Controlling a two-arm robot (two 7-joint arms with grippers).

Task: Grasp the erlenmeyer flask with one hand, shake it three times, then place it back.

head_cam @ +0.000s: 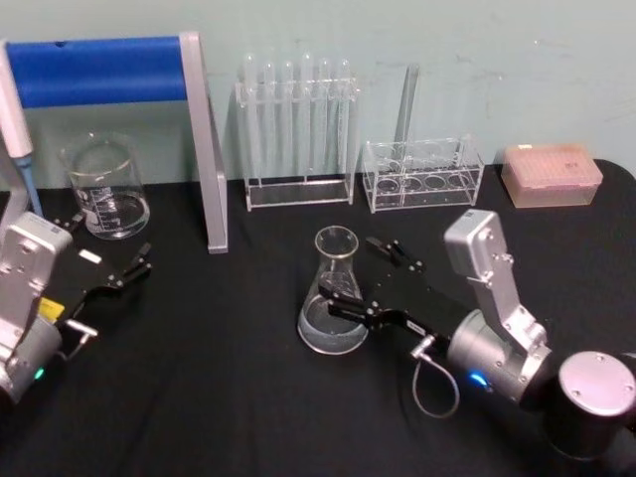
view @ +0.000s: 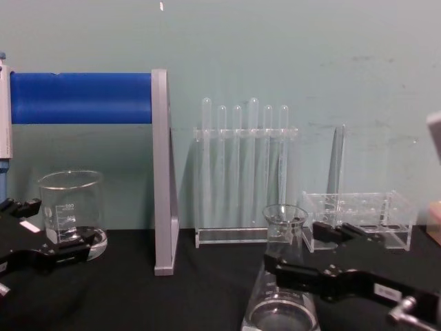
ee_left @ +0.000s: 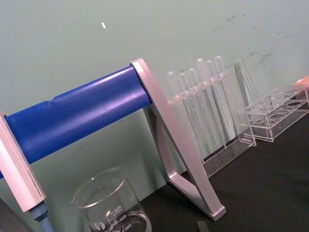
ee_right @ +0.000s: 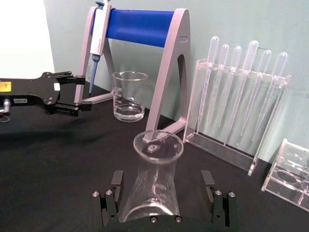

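The erlenmeyer flask (head_cam: 332,296) is clear glass and stands upright on the black table, near the middle. My right gripper (head_cam: 370,282) is open, with one finger on each side of the flask's cone. In the right wrist view the flask (ee_right: 153,180) sits between the two black fingers (ee_right: 109,203) with a gap on both sides. From the chest the flask (view: 282,284) stands partly behind the right gripper (view: 307,254). My left gripper (head_cam: 105,248) rests open at the table's left, near the beaker, holding nothing.
A glass beaker (head_cam: 105,189) stands at the back left under the blue-barred pipette stand (head_cam: 99,70). Behind the flask are a rack of test tubes (head_cam: 298,129), a lower clear rack (head_cam: 422,177) and a pink tip box (head_cam: 552,175).
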